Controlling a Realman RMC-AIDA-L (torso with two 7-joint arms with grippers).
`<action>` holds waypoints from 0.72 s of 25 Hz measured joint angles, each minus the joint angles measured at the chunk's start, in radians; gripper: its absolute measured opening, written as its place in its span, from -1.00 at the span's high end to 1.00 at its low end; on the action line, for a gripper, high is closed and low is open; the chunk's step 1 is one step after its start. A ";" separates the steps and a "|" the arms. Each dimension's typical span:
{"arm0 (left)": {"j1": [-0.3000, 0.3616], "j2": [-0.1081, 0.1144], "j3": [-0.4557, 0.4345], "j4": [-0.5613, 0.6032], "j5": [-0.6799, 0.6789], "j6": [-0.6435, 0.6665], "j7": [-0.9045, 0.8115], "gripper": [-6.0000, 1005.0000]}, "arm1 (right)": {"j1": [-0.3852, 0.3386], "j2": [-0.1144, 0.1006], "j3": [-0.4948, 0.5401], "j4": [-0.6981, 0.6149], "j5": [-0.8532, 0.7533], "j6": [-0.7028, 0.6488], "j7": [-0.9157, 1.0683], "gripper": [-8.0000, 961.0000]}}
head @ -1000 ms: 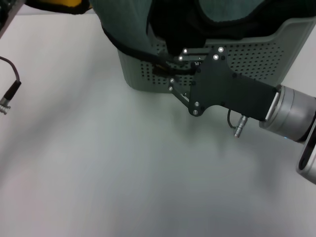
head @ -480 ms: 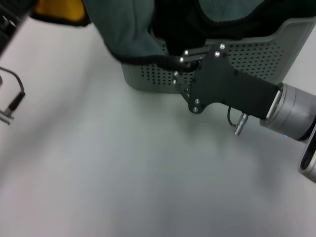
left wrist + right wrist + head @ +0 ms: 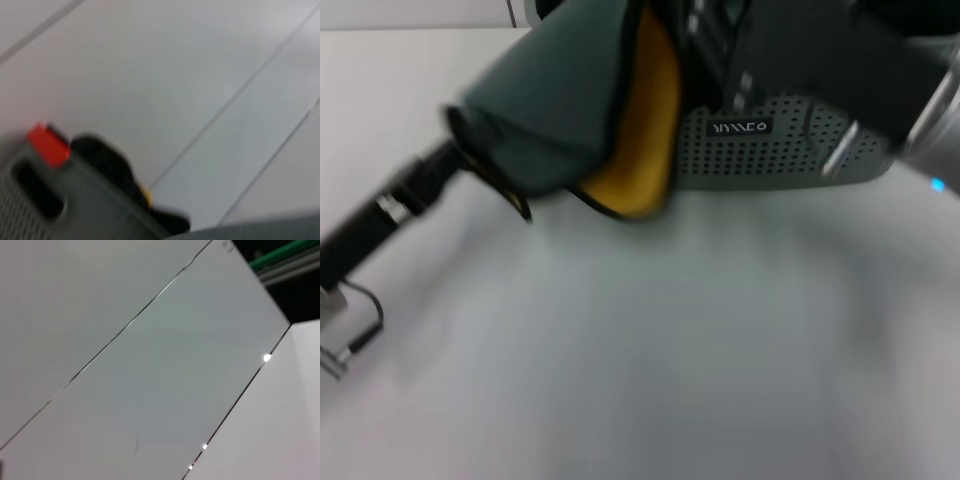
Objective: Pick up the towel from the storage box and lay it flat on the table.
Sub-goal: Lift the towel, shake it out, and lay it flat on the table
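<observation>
The towel hangs in the air in the head view, grey-teal face outward, yellow face showing below. It is spread between my two grippers in front of the left end of the storage box, above the white table. My left gripper reaches in from the lower left and is shut on the towel's left corner. My right gripper, black, is at the top above the box and shut on the towel's upper edge. The left wrist view shows the box wall and a dark cloth.
The box carries a black label on its front wall. A loose cable hangs from my left arm at the left edge. A red piece shows by the box in the left wrist view. The right wrist view shows white panels and a dark gap with green rails.
The towel has come up out of the box and swung left, its yellow face now showing. My right gripper rose with it, and my left arm has come in at the left corner.
</observation>
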 joint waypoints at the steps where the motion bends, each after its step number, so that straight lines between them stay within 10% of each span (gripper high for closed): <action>1: 0.002 -0.001 0.000 0.008 0.046 -0.010 0.000 0.72 | 0.005 0.000 0.017 -0.018 -0.011 -0.008 0.016 0.93; 18: 0.007 -0.030 0.001 0.043 0.222 0.066 0.144 0.27 | 0.059 0.006 0.082 -0.202 -0.153 -0.286 0.132 0.92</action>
